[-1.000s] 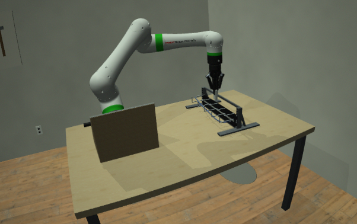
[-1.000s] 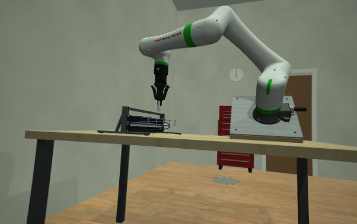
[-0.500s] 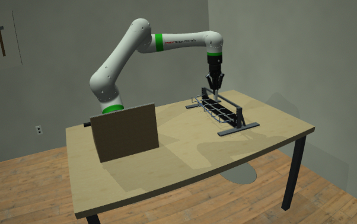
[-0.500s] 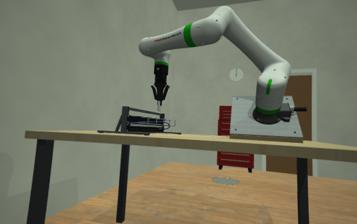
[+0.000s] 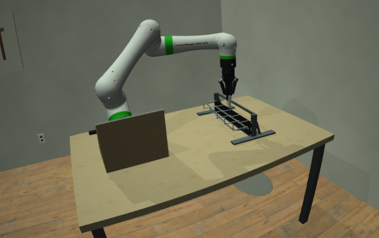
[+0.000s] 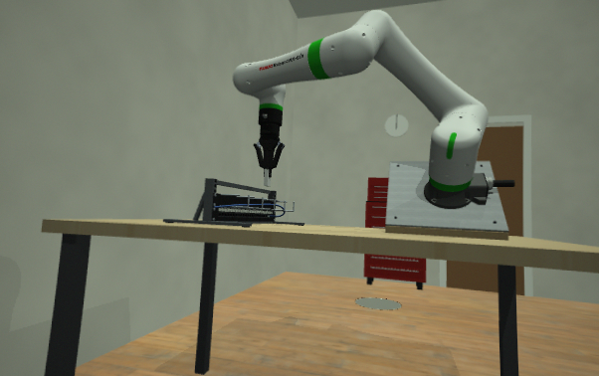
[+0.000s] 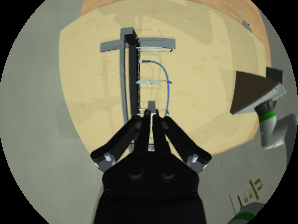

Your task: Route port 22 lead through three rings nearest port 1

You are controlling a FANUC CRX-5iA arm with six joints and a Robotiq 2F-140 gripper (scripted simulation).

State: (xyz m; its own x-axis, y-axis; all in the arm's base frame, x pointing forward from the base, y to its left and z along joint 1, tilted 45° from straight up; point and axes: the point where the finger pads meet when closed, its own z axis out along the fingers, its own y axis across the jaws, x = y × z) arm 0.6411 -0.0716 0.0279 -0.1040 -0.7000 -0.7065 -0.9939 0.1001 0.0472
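Note:
The dark rack (image 5: 254,125) (image 6: 209,199) (image 7: 123,82) stands upright on the table. The blue lead (image 5: 228,126) (image 7: 168,86) leaves the panel near one end, curves out and runs along the front of the wire rings. In the exterior view the blue lead (image 6: 236,205) crosses the panel's front, with a loop at the far end. I cannot tell which rings it lies inside; the gripper hides part of it in the wrist view. My gripper (image 5: 229,101) (image 6: 267,178) (image 7: 151,106) is shut and empty, pointing down above the rack near its far end. Port numbers are too small to read.
The rack's long feet (image 5: 253,137) (image 7: 162,43) rest on the wooden table (image 5: 195,151) (image 6: 333,235). Thin ring wires (image 5: 204,106) (image 6: 294,206) stick out from the rack's front. An upright board (image 5: 135,141) (image 6: 408,199) (image 7: 250,92) stands by the arm's base.

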